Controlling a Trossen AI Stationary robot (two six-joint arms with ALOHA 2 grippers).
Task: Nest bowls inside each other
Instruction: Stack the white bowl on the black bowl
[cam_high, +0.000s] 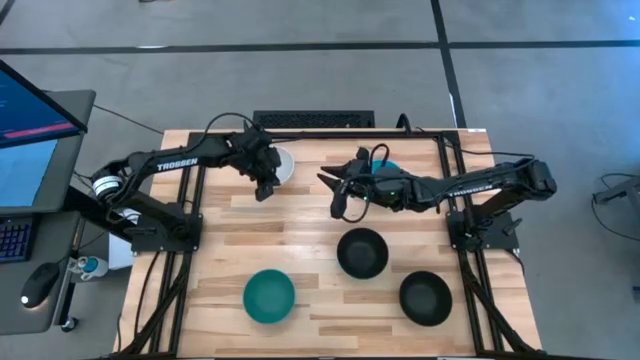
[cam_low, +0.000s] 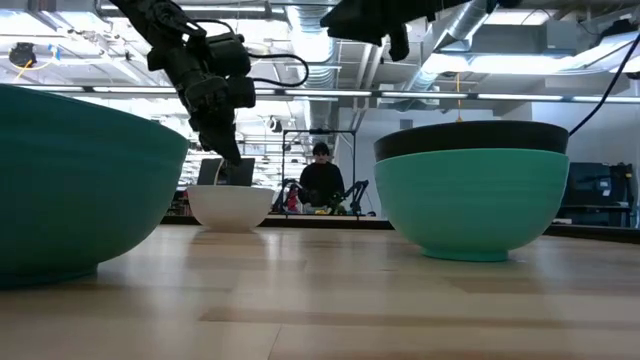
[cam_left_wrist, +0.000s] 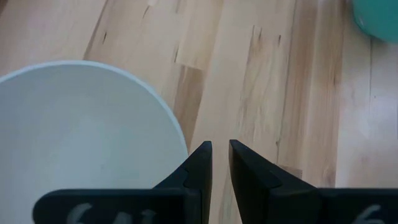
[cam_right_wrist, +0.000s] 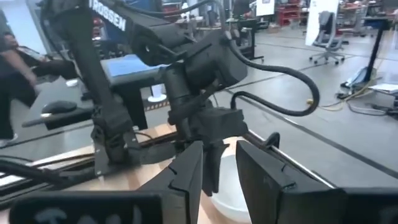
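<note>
White bowl (cam_high: 283, 165): sits at far edge of wooden counter (cam_high: 300, 225), mostly hidden under left arm in high view; round, so no long axis to line up with.
Left end effector (cam_high: 264, 188): nearest arm by far; tips sit just outside the rim on the side toward counter centre; wrist view shows rim beside one finger (cam_left_wrist: 198, 167), not between the pair; fingers nearly together w/ a thin gap, nothing in it.
Key relation: bowl wall lies just sideways of the tips; I judge a small shift toward the bowl would let them straddle the rim.
Right end effector (cam_high: 338, 205): hangs near counter middle, well apart from white bowl; fingers apart, empty.
Cyan bowl (cam_high: 385, 166): partly under right arm.
Others: teal bowl (cam_high: 269, 296), black bowls (cam_high: 362, 252) (cam_high: 425, 297) toward near edge; one black bowl already nested in a green one in low view.
</note>
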